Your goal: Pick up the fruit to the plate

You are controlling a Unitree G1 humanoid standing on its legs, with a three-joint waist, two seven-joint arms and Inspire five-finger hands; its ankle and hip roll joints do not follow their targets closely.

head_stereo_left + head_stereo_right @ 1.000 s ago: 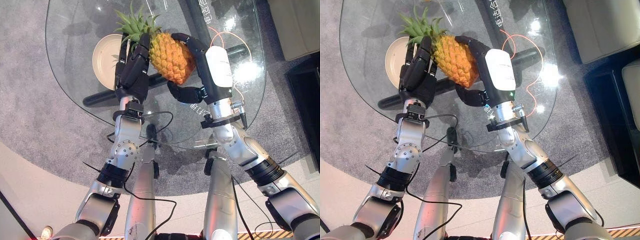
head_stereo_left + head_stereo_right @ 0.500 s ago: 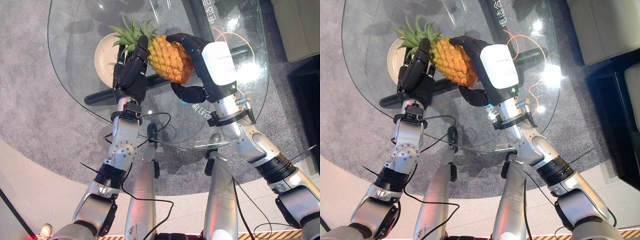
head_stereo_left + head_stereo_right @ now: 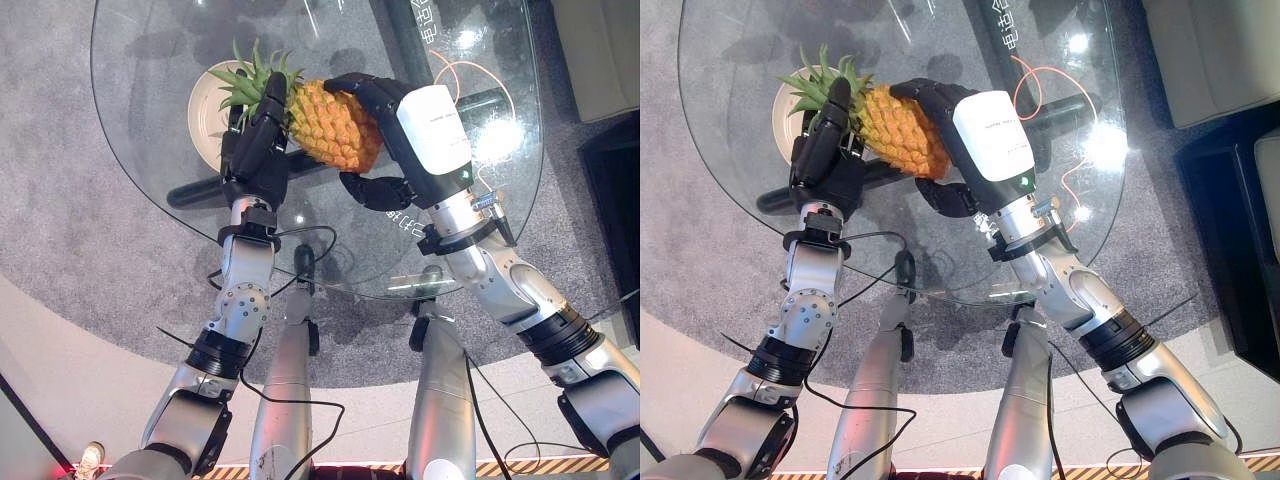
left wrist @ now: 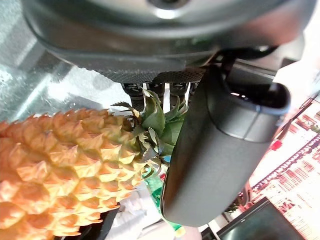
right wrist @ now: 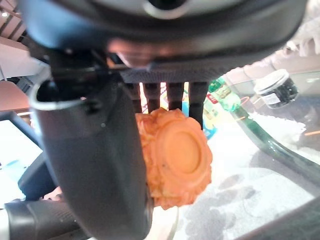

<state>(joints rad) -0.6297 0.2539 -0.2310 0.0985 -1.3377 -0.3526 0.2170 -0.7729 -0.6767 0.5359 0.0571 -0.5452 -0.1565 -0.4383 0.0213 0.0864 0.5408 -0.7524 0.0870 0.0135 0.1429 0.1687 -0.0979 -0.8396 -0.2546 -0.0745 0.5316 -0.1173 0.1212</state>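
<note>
A yellow-orange pineapple (image 3: 330, 125) with a green crown hangs above the glass table (image 3: 150, 60), carried in my right hand. My right hand (image 3: 430, 135) wraps its fingers over the fruit's body, with the thumb beneath. On the crown side, my left hand (image 3: 255, 150) holds its straight fingers open around the leaves. The crown reaches over the cream plate (image 3: 205, 105), which lies on the table's left part. The pineapple's flat base (image 5: 177, 160) faces the right wrist view, and its leafy end (image 4: 155, 120) lies by the left thumb.
An orange cable (image 3: 455, 75) loops on the glass by a bright glare spot at the right. The table's dark base bar (image 3: 195, 195) runs under the glass. Beige furniture (image 3: 600, 50) and a dark cabinet (image 3: 615, 200) stand at the right, on grey carpet.
My right hand has carried the pineapple a little to the left, and its crown still overlaps the plate. The grasp looks unchanged.
</note>
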